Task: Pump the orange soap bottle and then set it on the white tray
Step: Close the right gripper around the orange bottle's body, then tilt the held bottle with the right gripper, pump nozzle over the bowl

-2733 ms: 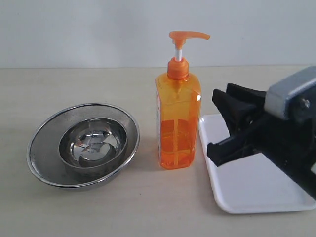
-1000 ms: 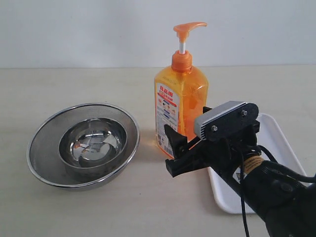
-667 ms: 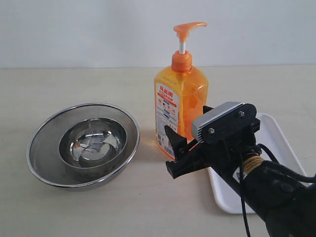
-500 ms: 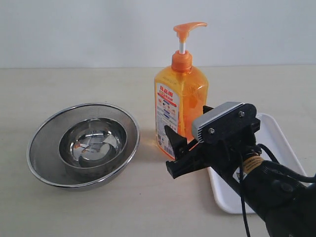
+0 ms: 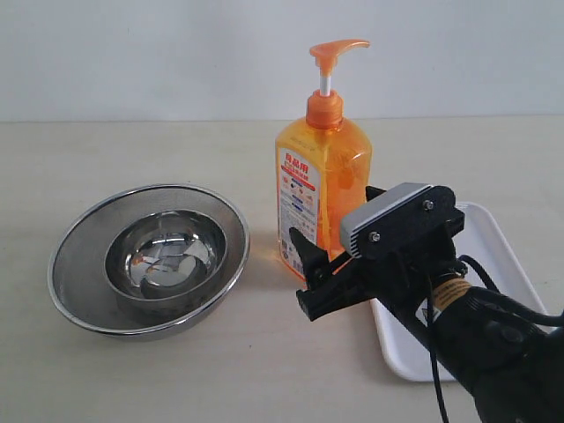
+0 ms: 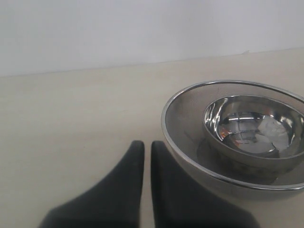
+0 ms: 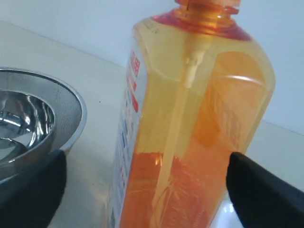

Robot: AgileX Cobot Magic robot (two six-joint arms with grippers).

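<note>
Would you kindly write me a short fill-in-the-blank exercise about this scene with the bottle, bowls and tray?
1. The bottle stands upright on the ____, beside the tray.
2. The small bowl sits ____ the large bowl.
3. The right gripper has its jaws ____, one on each side of the bottle.
4. The pump head sits on a ____ stem.
Missing words: table; inside; open; white.
</note>
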